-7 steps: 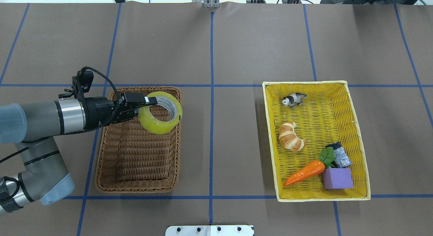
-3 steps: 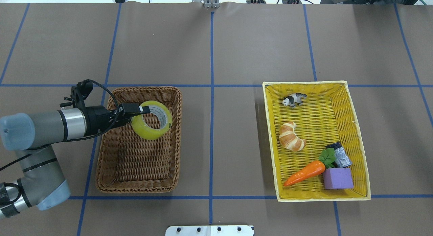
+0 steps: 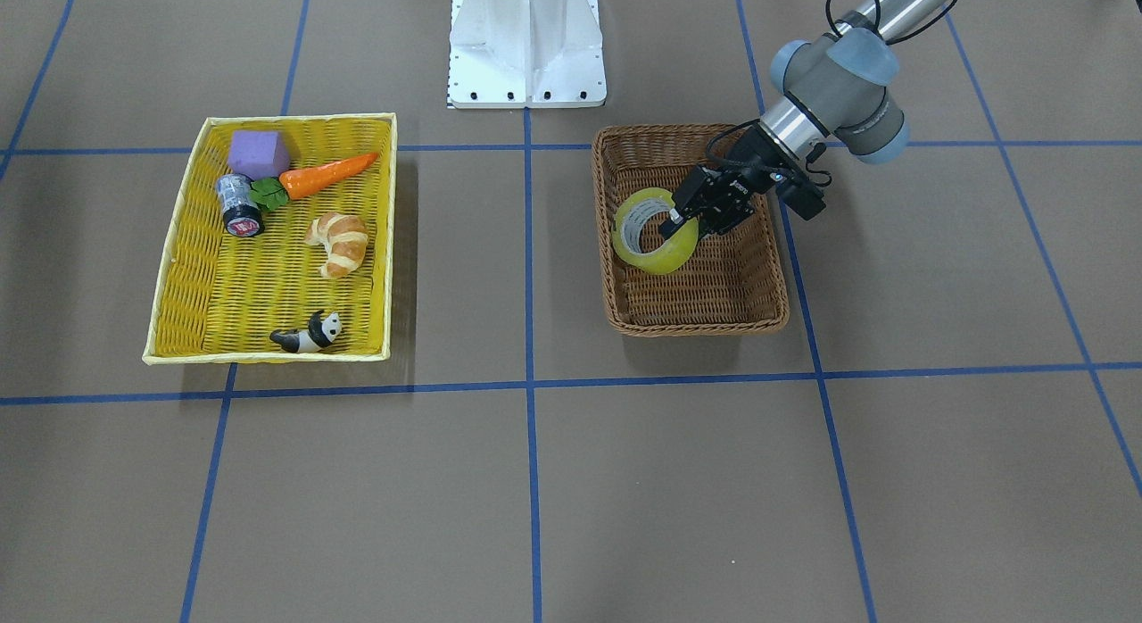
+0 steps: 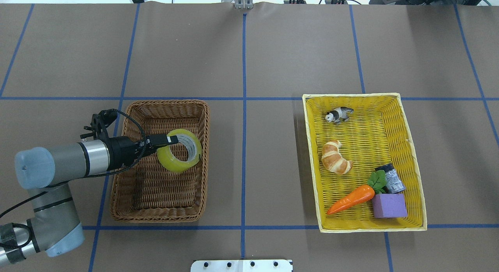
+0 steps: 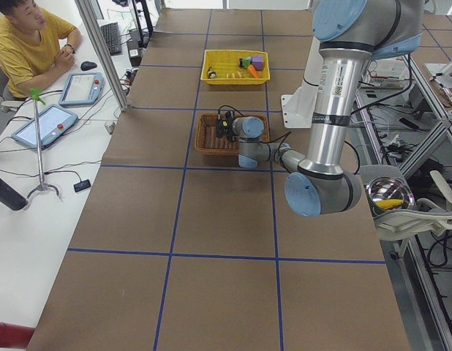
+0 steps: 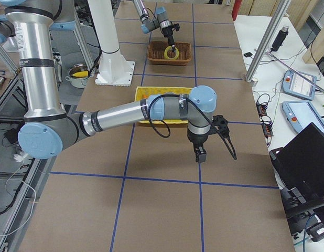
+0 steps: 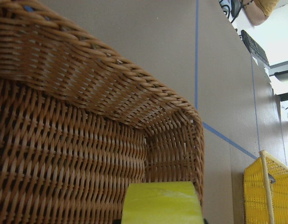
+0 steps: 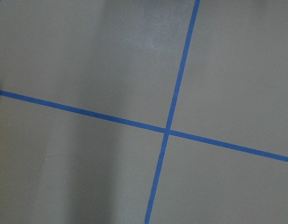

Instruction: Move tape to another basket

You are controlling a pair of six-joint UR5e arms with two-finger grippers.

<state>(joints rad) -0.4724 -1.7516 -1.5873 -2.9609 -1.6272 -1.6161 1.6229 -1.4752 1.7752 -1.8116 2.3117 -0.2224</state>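
The yellow tape roll [image 4: 171,165] stands tilted on edge, low inside the brown wicker basket [image 4: 156,108], toward its far right part. My left gripper [image 4: 171,141] is shut on the roll's wall, one finger inside the core. I cannot tell if the roll touches the basket floor. In the front view the tape [image 3: 656,255], gripper [image 3: 678,223] and basket [image 3: 696,324] show the same. The left wrist view shows the tape's edge [image 7: 160,203] against the basket wall [image 7: 65,149]. My right gripper [image 6: 200,155] hangs over bare table; I cannot tell if it is open or shut.
A yellow square-cornered basket [image 4: 370,96] on the right holds a panda figure [image 4: 339,115], a croissant [image 4: 335,157], a carrot [image 4: 351,199], a purple block [image 4: 388,205] and a small silver-black cylinder [image 4: 391,179]. Blue tape lines grid the brown table.
My left gripper has carried the tape down from above the brown basket's far right rim into the basket, a little nearer the robot. The grip has not changed.
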